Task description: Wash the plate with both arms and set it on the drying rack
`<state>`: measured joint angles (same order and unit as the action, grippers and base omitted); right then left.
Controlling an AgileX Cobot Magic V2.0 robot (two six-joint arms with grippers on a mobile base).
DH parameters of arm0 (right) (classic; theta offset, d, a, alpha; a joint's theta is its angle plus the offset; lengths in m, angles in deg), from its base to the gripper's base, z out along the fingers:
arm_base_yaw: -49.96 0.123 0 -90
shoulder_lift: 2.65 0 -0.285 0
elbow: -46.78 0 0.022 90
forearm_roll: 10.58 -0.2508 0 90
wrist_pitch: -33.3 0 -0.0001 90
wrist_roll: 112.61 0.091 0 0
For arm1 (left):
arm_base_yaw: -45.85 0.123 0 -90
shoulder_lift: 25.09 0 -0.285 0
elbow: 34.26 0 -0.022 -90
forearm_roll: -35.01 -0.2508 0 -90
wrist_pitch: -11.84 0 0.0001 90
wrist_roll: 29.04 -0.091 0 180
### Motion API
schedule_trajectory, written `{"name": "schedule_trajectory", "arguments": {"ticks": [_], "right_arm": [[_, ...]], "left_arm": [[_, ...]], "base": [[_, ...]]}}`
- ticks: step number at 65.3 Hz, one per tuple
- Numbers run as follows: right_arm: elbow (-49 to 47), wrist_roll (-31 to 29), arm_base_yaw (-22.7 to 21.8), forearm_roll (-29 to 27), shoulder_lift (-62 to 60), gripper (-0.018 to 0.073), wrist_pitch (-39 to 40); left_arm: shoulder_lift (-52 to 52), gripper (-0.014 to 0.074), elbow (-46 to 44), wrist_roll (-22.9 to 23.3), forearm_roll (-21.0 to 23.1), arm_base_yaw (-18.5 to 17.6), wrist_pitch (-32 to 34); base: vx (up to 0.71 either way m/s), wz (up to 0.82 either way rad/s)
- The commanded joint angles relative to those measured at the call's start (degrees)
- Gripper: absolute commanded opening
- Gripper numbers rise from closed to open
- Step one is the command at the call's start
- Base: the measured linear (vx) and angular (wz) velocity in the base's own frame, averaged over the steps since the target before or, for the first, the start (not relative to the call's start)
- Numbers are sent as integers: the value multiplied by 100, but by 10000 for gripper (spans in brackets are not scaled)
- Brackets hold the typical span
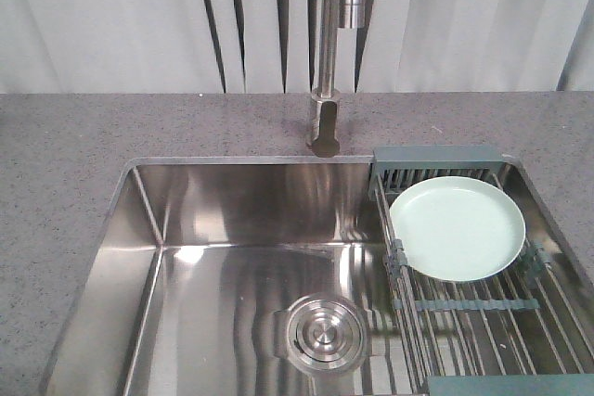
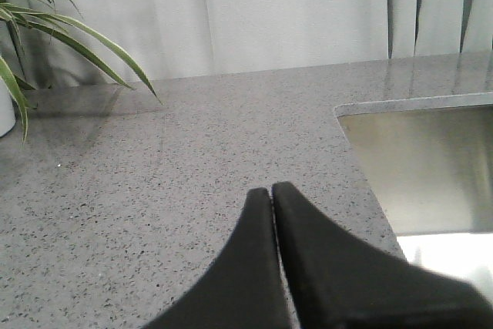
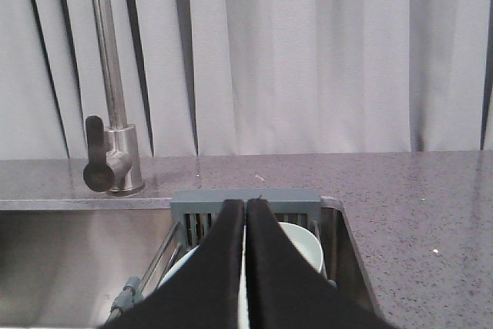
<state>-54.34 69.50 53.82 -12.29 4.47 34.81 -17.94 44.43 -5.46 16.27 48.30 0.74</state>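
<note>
Glossy plate (image 1: 457, 227); steel-rod rack (image 1: 483, 303) (plastic ends).

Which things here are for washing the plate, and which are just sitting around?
For the job: plate, lying flat on the rack; sink; tap; left gripper and right gripper, both with fingers shut and empty.

Just there: plant, countertop, curtain.
</note>
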Motion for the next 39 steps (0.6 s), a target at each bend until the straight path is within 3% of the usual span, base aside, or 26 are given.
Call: {"name": "schedule_trajectory", "arguments": {"ticks": [1, 39], "right_arm": [[15, -62, -78, -68, -22, -1, 482], [5, -62, -78, -68, -22, -1, 481]], "left_arm": [[-86, -6, -143, -4, -24, 3, 412], [-86, -6, -143, -4, -24, 3, 412]], "base": [[0, 0], [0, 0]]}}
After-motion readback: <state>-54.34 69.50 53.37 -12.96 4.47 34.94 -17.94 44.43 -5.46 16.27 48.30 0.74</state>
